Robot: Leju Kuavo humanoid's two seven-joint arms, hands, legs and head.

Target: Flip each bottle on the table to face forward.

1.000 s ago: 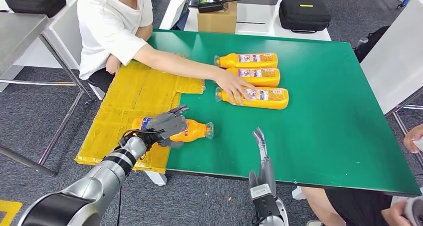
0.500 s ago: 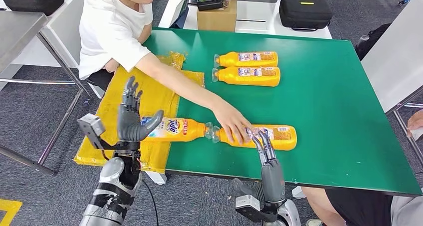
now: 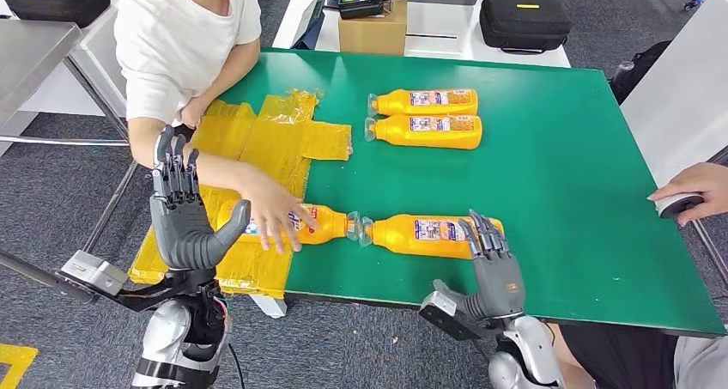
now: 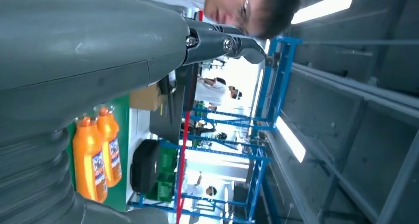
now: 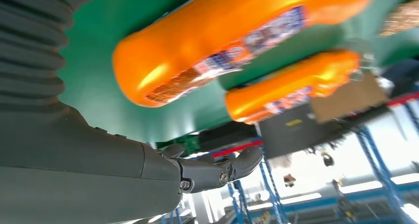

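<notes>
The person's hand (image 3: 273,217) has shifted onto the near left bottle (image 3: 296,224). Left hand (image 3: 182,213) lifts away empty, fingers spread; right hand (image 3: 491,264), released, nears the next bottle (image 3: 425,234) awaiting its flip.

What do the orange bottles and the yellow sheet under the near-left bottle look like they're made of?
Orange bottles: probably glossy plastic; bright highlights, clear caps, printed labels. Yellow sheet: apparently thin plastic film or taped wrap; it is crinkled, shiny and seamed. Neither is certain.
</notes>
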